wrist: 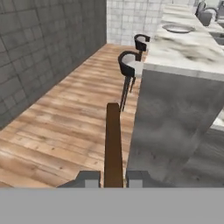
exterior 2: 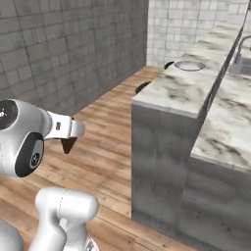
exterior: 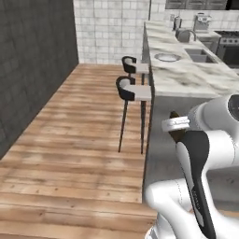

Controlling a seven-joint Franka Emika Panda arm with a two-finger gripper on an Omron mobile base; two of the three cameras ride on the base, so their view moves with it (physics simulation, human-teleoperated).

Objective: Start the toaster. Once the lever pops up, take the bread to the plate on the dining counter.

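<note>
From the left base camera, we see the white arm folded low in front of the grey end panel of the dining counter (exterior: 186, 77), its gripper (exterior: 176, 132) pinching a thin dark brown slice, the bread (exterior: 176, 127), which shows edge-on just past the white wrist. The plate (exterior: 167, 57) lies partway up the marble slab, near the counter's left edge and well apart from the hand, with two dark bar stools (exterior: 133, 92) tucked along that same edge over the plank floor.

From the right base camera, we find the gripper (exterior 2: 68, 143) held out over the wooden floor, left of the counter's near corner; the bread (exterior 2: 68, 144) hangs from it as a dark wedge pointing down. The plate (exterior 2: 189, 65) sits partway along the slab (exterior 2: 181, 93), higher than the hand and well beyond it.

Through the hand camera, we look straight along the slice: the bread (wrist: 113, 146) stands on edge between the two dark fingertips (wrist: 90, 179), which are clamped against its faces, and it reaches up the middle of the view. The counter's grey panel rises just right of it. The plate (wrist: 178, 28) rests on the marble (wrist: 188, 52) at upper right, far off.
</note>
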